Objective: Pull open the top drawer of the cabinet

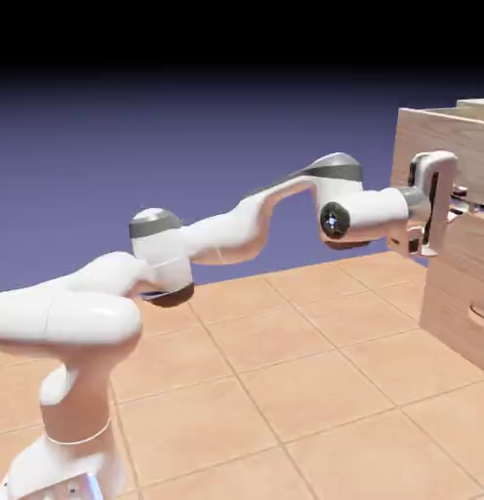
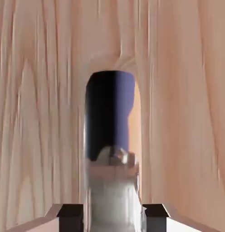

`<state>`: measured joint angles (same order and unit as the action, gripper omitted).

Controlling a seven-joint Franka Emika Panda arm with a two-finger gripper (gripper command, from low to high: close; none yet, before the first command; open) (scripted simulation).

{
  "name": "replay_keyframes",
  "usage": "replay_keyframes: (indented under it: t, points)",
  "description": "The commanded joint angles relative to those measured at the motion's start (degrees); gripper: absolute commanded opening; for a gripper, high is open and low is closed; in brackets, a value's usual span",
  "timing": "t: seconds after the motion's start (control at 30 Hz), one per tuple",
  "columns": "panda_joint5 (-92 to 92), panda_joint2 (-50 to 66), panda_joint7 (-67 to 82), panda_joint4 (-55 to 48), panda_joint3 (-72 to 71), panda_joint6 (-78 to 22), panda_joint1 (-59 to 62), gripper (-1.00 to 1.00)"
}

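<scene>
White Franka Panda arm reached toward exterior view's right, jaws closed firmly on sides of shiny handle of top drawer. Wood-grain drawer sat in upper part of tan cabinet, its front standing forward of lower drawer front. Tiled floor spread below; blue-violet backdrop rose behind.

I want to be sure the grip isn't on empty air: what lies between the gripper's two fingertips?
The top drawer's shiny handle lies between the tips of the gripper, as the hand view shows.
</scene>
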<state>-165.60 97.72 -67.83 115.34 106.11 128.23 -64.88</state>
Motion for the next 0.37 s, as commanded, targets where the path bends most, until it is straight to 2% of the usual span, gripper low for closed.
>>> replay_keyframes:
  t: [0.0, 0.2, 0.23, 0.33]
  points:
    - [0.2, 0.2, 0.1, 2.1, 0.0, -0.9, -1.2, -1.0]
    - [1.3, 1.3, 0.9, 14.0, 0.3, -5.5, -8.5, -1.0]
    - [1.3, 1.3, 0.9, 14.0, 0.3, -5.5, -8.5, 1.0]
    - [1.9, 1.7, 1.1, 18.2, 0.5, -7.0, -11.2, 1.0]
